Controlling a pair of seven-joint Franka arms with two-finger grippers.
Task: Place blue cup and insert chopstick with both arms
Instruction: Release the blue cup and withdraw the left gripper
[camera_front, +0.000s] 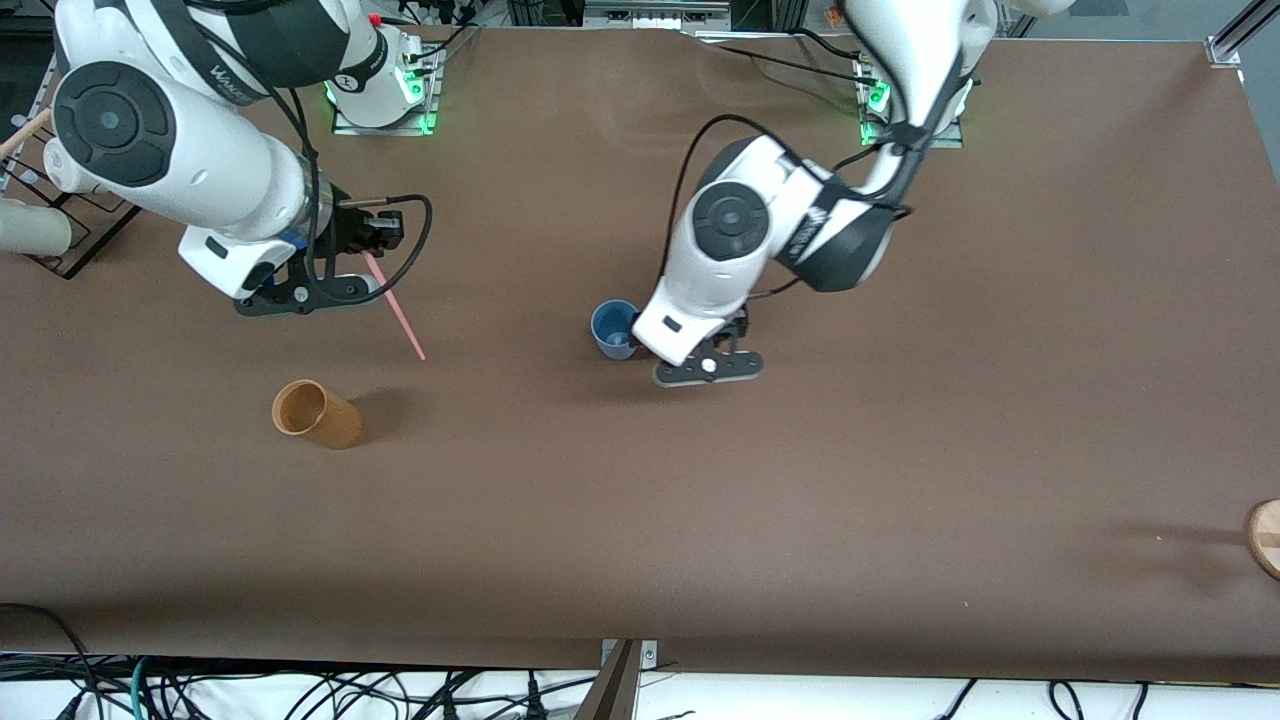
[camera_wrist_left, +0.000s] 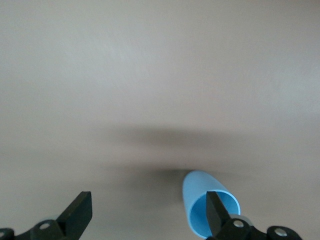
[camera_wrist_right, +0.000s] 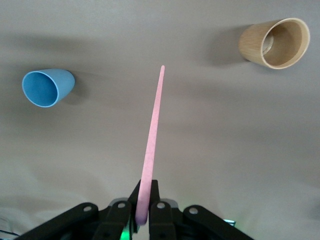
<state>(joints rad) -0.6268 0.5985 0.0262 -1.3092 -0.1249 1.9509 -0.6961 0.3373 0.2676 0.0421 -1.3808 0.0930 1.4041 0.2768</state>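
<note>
Pink chopstick (camera_wrist_right: 151, 145) is pinched in the right tool (camera_wrist_right: 144, 200), upper left of the front frame, tip angled down ready for insertion. Left tool (camera_wrist_left: 149, 210) is spread, well above the blue cup (camera_front: 612, 327) at frame centre. Brown desk (camera_front: 800, 520) is matte; tan cup (camera_front: 315, 413) lies lower left; cables along the bottom edge.
</note>
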